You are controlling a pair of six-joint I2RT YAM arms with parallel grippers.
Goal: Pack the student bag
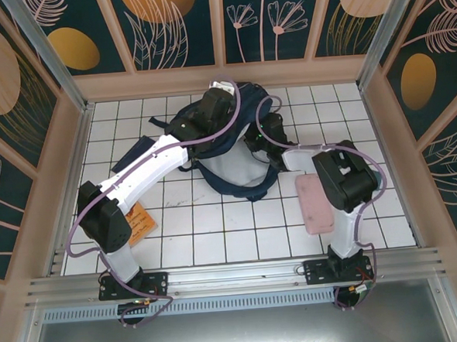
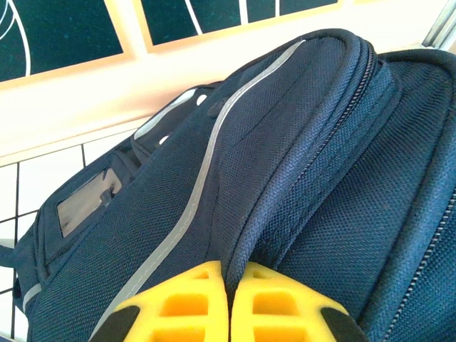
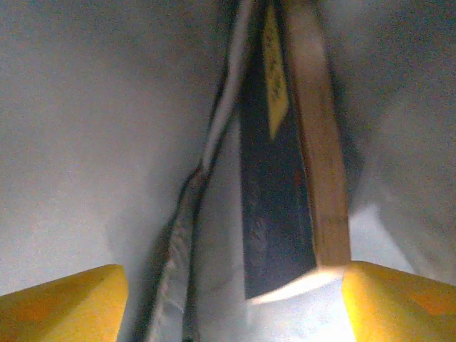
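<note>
Enclosure. Floor [image 1: 217, 234]: white tiles with dark grout, evenly lit. Ahead of the left gripper [image 2: 228, 285], a peach skirting [image 2: 85, 100] meets the floor, with dark teal panels [image 2: 57, 28] above it, framed in peach battens. The walls to its left and right carry like panels, printed with pale pink leaves, flowers and orange discs. Grey metal posts [image 1: 47, 54] stand in the far corners. A metal rail [image 1: 235, 275] runs well behind the gripper.

Navy student bag [image 1: 237, 177] lies mid-table; mouth open, grey-lined.
</note>
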